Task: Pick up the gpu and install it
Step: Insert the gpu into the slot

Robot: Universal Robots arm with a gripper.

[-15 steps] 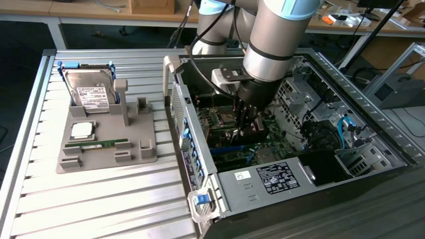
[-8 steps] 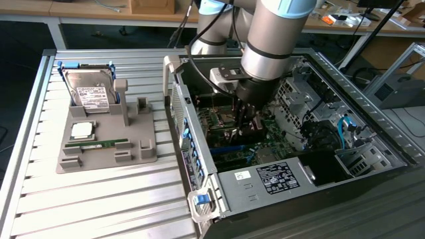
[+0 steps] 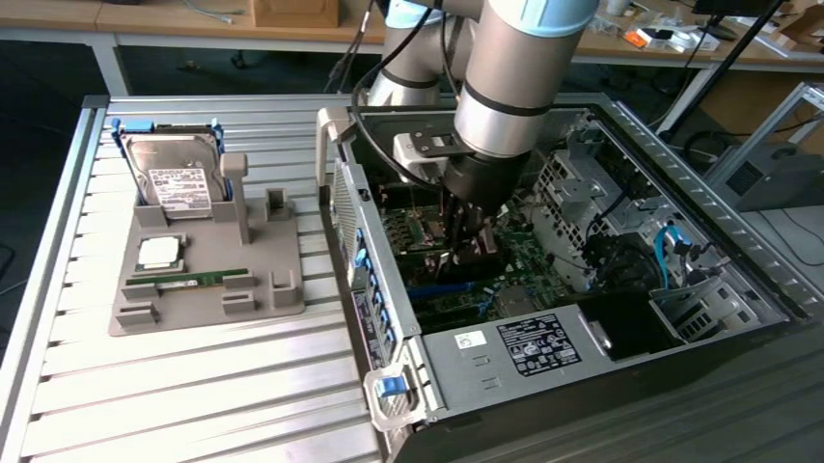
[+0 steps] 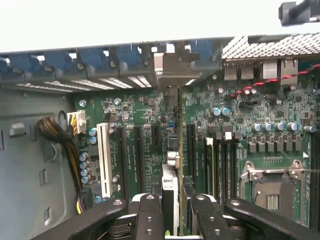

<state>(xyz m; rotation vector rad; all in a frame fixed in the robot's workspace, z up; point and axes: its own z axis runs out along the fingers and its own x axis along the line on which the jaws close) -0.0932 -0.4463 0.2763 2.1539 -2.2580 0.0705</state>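
Observation:
My gripper (image 3: 472, 241) reaches down inside the open computer case (image 3: 386, 289), just above the motherboard (image 3: 522, 246). In the wrist view the gripper (image 4: 176, 220) is shut on the gpu (image 4: 172, 170), which I see edge-on as a thin card standing between the two black fingers (image 4: 150, 215). The card runs along a long expansion slot (image 4: 191, 145) toward the case's rear wall. Its silver bracket (image 4: 172, 67) sits at the rear slot openings, among the blue retainer clips (image 4: 95, 57). I cannot tell how deep the card's lower edge sits in the slot.
A grey fixture (image 3: 206, 280) on the slatted table holds a hard drive (image 3: 174, 178), a processor (image 3: 160, 253) and a green memory stick (image 3: 187, 280). Inside the case are a white slot (image 4: 105, 160), a cable bundle (image 4: 60, 140), the empty processor socket (image 4: 270, 187) and the drive cage (image 3: 586, 183).

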